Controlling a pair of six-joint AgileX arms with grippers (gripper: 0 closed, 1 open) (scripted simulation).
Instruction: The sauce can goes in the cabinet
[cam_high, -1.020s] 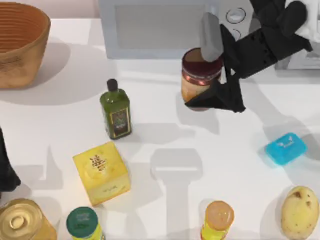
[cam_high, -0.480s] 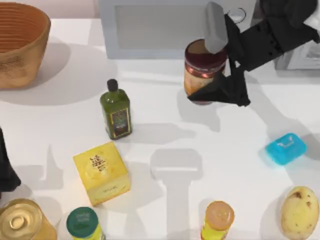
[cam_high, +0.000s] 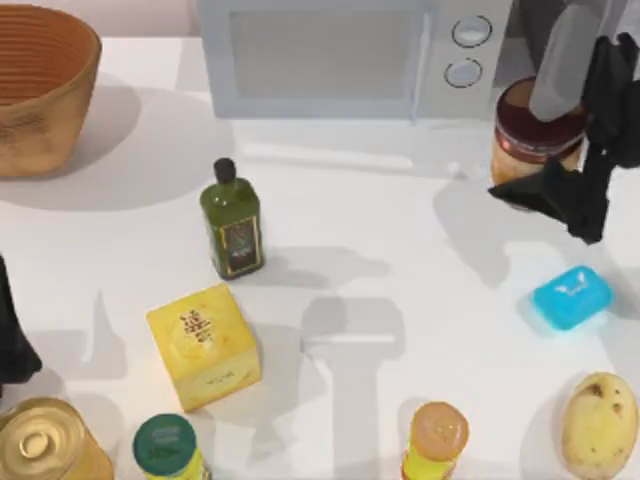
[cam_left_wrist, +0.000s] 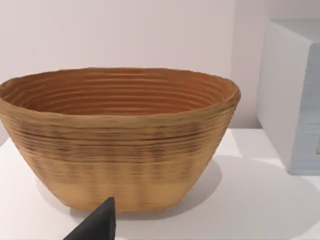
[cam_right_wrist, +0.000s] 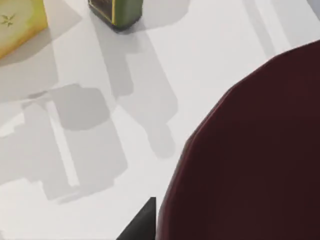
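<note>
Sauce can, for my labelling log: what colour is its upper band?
Dark maroon on the sauce can, held by the right tool; clearest in the top view.

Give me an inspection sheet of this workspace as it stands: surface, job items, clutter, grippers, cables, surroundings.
Surface: white table, dry, shadowed.
Job's things: short maroon-banded sauce can held off the table at the top view's right, beside the light grey microwave; dark grey cabinet just behind it at the far right edge, mostly hidden by the arm.
Clutter: woven basket, green olive-oil bottle, yellow box, gold-topped can, green-lidded container, orange-capped bottle, potato, blue soap bar.
Grippers: right gripper shut on sauce can; left arm parked at the left edge.
Cables: nothing seen.
Surroundings: pale wall.
</note>
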